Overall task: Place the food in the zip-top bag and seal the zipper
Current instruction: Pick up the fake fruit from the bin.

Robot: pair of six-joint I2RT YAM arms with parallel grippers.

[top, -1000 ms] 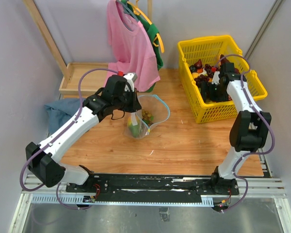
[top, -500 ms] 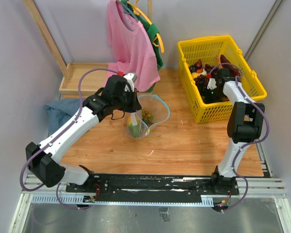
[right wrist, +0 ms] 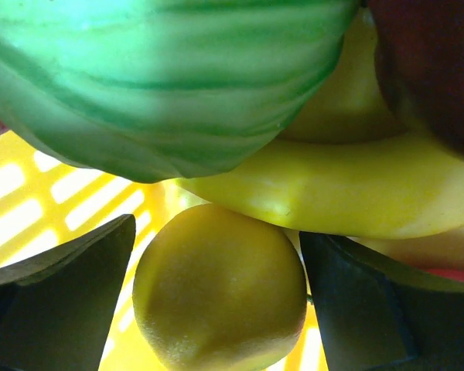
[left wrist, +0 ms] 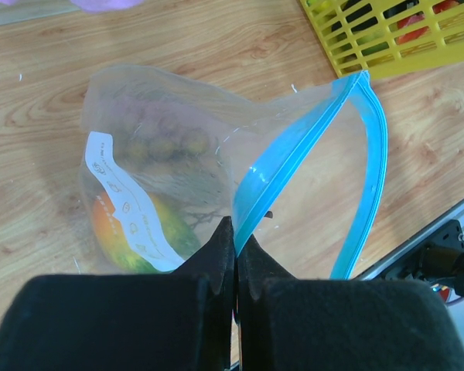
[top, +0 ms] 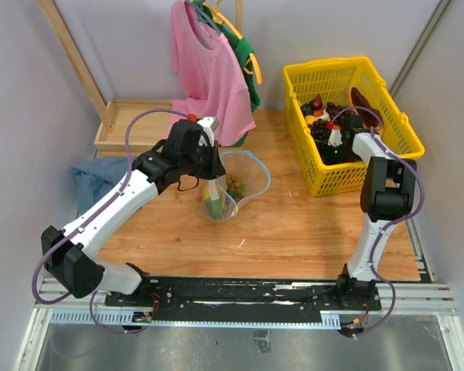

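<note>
The clear zip-top bag stands open on the wooden table, holding an orange-green fruit and a greenish berry cluster. My left gripper is shut on the bag's teal-blue zipper, pinching the near mouth edge. My right gripper is down inside the yellow basket. In the right wrist view it is open, with fingers on either side of a yellow lemon. A green striped melon and a banana lie just beyond.
A pink shirt hangs at the back behind the bag. A blue cloth lies at the left and a shallow wooden tray behind it. The basket holds several more toy foods. The bag's white label faces my left wrist.
My right gripper has moved left and lower into the basket, onto the fruit pile. The left arm and the bag have not moved.
</note>
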